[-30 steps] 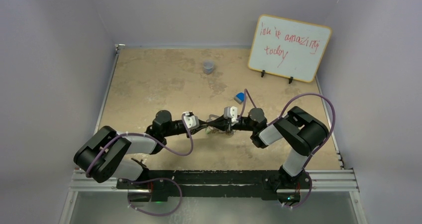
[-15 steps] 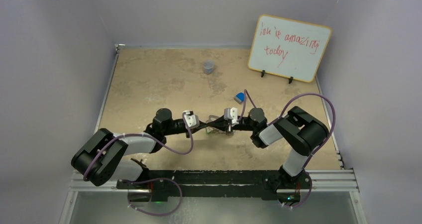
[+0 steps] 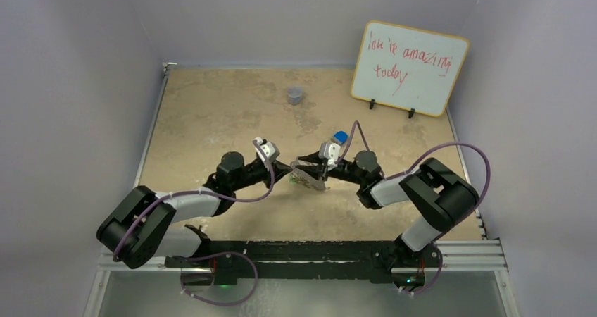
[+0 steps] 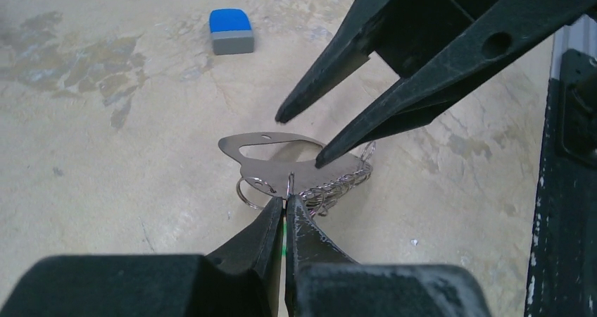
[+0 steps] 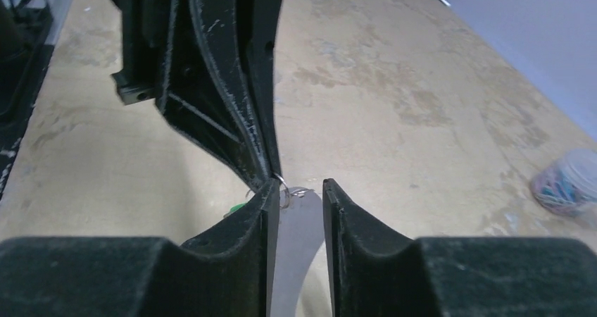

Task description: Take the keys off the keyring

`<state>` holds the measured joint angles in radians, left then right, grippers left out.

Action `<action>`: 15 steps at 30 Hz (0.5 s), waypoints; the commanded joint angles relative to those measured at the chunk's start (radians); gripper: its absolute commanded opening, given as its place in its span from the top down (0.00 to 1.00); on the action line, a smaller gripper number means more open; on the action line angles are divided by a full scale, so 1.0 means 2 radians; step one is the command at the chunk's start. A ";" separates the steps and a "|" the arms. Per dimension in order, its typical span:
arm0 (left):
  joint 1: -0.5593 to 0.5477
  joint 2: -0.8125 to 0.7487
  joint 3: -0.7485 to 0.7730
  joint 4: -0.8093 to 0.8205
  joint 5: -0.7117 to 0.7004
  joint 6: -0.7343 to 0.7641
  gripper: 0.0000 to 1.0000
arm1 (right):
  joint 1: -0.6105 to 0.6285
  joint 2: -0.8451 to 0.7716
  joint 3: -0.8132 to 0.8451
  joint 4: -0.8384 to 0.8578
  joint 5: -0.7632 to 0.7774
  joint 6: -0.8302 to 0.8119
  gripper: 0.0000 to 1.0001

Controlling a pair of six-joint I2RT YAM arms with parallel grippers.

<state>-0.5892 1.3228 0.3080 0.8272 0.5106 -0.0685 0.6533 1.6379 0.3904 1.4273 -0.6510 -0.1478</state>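
The keyring [image 4: 281, 163], a flat silver D-shaped plate, hangs tilted between my two grippers at mid table [image 3: 308, 181]. My left gripper [image 4: 287, 199] is shut on a thin wire ring at the plate's near edge. A small split ring [image 4: 246, 190] and a fine chain [image 4: 341, 183] hang from the plate. My right gripper [image 5: 297, 184] has its jaws apart, with the plate [image 5: 299, 246] showing in the gap. One right fingertip [image 4: 322, 160] lies over the plate and the other is off it. The keys are mostly hidden; a green bit [image 5: 236, 208] shows.
A small blue block [image 3: 340, 137] lies just behind the right wrist and also shows in the left wrist view [image 4: 231, 32]. A grey cup [image 3: 294, 94] stands further back. A whiteboard [image 3: 408, 67] stands at the back right. The table's rail [image 3: 303, 250] runs along the near edge.
Both wrists have risen and shifted a little toward the back. The keyring has come up a little with them and now sits tilted between the fingers.
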 commanded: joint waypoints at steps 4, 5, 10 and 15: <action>-0.025 -0.067 0.033 -0.101 -0.152 -0.148 1.00 | -0.002 -0.070 -0.019 -0.031 0.114 0.094 0.59; -0.025 -0.073 0.038 -0.121 -0.165 -0.169 1.00 | -0.002 -0.076 -0.017 -0.048 0.121 0.120 0.57; -0.029 -0.085 0.070 -0.230 -0.215 -0.269 1.00 | 0.008 -0.099 -0.005 -0.114 0.164 0.140 0.59; -0.044 -0.082 0.095 -0.300 -0.242 -0.349 1.00 | 0.065 -0.109 -0.015 -0.100 0.220 0.091 0.55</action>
<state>-0.6514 1.1702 0.4358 0.3775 0.1108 -0.5709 0.7036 1.4452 0.3527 1.2343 -0.3271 0.0742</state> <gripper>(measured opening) 0.007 0.442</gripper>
